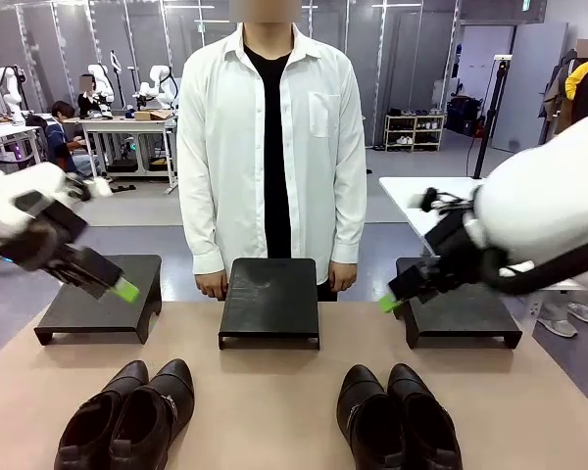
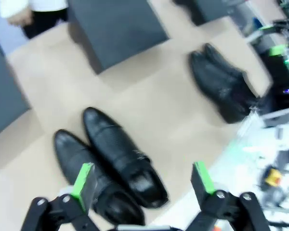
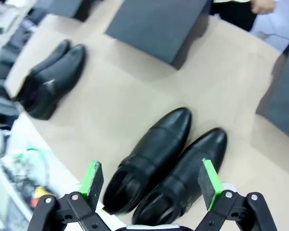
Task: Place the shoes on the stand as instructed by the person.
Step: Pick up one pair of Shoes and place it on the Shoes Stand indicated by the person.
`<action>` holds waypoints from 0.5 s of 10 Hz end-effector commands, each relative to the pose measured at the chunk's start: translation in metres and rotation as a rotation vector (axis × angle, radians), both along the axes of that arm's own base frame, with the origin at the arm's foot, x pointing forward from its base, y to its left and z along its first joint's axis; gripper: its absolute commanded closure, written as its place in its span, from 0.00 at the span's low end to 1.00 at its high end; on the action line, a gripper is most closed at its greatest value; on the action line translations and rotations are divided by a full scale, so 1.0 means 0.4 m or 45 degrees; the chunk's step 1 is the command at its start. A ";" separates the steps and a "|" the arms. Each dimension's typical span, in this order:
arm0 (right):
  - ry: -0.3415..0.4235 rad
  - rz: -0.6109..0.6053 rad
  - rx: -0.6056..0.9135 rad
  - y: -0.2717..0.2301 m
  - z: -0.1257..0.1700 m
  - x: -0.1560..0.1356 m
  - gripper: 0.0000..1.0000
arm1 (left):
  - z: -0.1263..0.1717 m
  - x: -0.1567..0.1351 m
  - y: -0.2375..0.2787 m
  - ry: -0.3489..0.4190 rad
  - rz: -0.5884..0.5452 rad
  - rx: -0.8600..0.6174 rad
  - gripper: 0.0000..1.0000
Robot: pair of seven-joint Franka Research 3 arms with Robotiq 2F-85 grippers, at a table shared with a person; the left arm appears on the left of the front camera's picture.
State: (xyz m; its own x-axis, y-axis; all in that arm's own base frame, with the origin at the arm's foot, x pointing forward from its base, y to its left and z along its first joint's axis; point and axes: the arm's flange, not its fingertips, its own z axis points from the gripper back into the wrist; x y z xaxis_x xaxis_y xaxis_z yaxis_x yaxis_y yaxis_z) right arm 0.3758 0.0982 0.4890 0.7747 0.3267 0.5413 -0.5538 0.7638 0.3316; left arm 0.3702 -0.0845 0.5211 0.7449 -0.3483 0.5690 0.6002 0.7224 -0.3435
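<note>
Two pairs of glossy black shoes stand near the table's front edge: one left pair (image 1: pixel 127 416) and one right pair (image 1: pixel 397 421). My left gripper (image 1: pixel 123 288) hovers open above the left stand (image 1: pixel 98 311). In the left wrist view its fingers (image 2: pixel 144 180) are spread over the left pair (image 2: pixel 111 159), touching nothing. My right gripper (image 1: pixel 394 300) hangs open by the right stand (image 1: pixel 465 318). Its wrist view shows its fingers (image 3: pixel 151 183) wide apart above the right pair (image 3: pixel 168 163). The person (image 1: pixel 269 147) stands behind the middle stand (image 1: pixel 269 299), hands down.
Three low black stands sit in a row at the far side of the tan table (image 1: pixel 274 392). Each wrist view shows the other pair farther off (image 2: pixel 221 84) (image 3: pixel 50 79) and the middle stand (image 2: pixel 115 26) (image 3: pixel 156 24). Bare tabletop lies between the pairs.
</note>
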 end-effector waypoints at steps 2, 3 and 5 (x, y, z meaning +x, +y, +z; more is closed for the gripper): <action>0.216 -0.001 0.443 -0.280 -0.012 -0.062 0.00 | 0.042 -0.074 0.245 0.118 -0.066 -0.493 0.00; 0.200 -0.029 0.577 -0.399 -0.024 -0.123 0.00 | 0.032 -0.122 0.362 0.115 -0.061 -0.660 0.00; 0.142 -0.148 0.801 -0.576 -0.057 -0.221 0.00 | -0.021 -0.193 0.533 0.075 0.050 -0.904 0.00</action>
